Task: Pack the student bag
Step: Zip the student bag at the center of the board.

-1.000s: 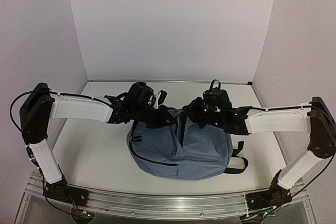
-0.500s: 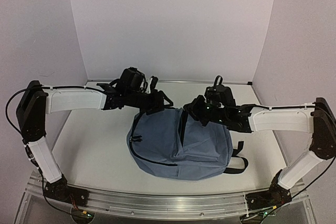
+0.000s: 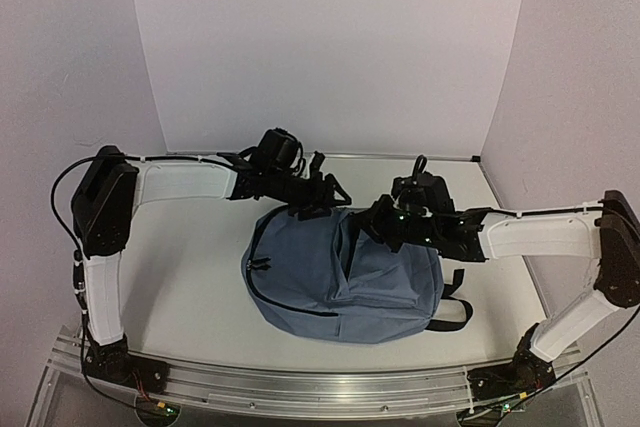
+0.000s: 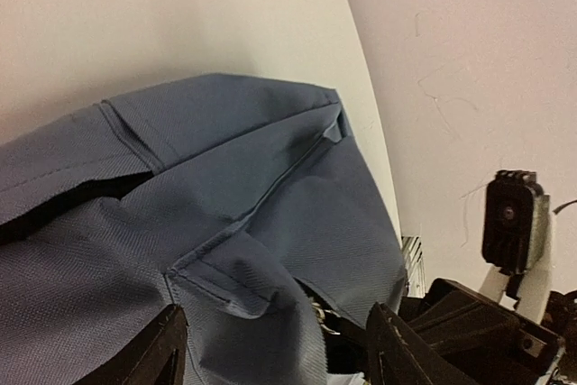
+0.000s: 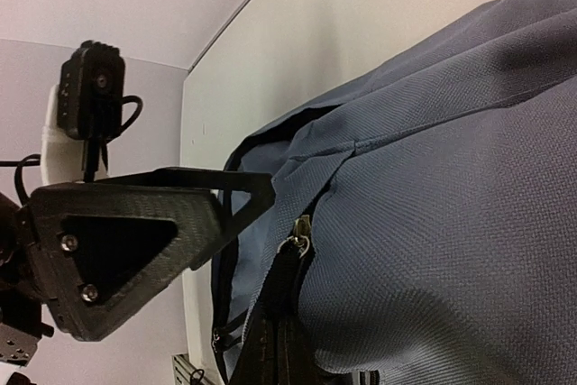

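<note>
Top view: student bag (image 3: 340, 282) lies mid-frame, soft and limp; left gripper (image 3: 326, 190) spread wide, empty, at its upper edge; right gripper (image 3: 376, 223) pinched shut beside it. Left wrist: slack fabric between parted fingers (image 4: 158, 358). Right wrist: zipper pull (image 5: 298, 239) looks the firmest hold

Plain pale lilac walls (image 3: 330, 47), white tabletop (image 3: 180, 277), aluminium front rail (image 3: 300, 382)

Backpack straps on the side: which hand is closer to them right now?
Right. The right hand is shut at the backpack's top edge, nearer the straps; the left hand is open over the top corner beyond it, farther from them.
</note>
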Available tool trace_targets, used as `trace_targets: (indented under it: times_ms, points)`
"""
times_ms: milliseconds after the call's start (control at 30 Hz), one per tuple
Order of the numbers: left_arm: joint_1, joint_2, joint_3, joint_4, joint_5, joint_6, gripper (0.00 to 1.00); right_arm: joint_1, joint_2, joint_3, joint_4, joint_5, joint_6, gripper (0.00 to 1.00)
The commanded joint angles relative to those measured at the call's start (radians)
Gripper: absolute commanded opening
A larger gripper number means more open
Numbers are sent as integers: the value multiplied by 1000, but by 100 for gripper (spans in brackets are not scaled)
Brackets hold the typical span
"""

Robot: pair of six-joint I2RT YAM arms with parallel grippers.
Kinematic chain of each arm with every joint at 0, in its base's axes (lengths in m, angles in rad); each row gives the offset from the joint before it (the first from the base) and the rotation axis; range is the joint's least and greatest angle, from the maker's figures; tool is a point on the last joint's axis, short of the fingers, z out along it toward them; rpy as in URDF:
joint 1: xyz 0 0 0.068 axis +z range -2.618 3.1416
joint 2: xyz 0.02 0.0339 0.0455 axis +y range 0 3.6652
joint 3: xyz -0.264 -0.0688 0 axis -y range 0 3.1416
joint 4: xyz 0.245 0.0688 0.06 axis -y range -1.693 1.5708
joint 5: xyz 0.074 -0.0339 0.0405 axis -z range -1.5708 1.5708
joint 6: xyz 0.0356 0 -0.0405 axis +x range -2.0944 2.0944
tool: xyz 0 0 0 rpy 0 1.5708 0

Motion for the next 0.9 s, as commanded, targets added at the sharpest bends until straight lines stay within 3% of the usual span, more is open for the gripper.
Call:
trace_targets:
  times_ms: [0,133,500,667,867]
  points:
    - [-16,32,83,-68,29,19,70,-4,-34,-18,41,-12,-19,0]
    - [-19,74,126,-127,-10,35,67,-4,-32,-24,49,-16,-21,0]
    - [-19,123,159,-94,10,4,17,-4,-10,-17,50,-74,-17,0]
    - [-17,118,137,-39,-24,-34,2,-4,-6,-30,50,-118,5,0]
    - [-6,88,67,91,-64,-101,0,6,-19,-68,49,-162,41,0]
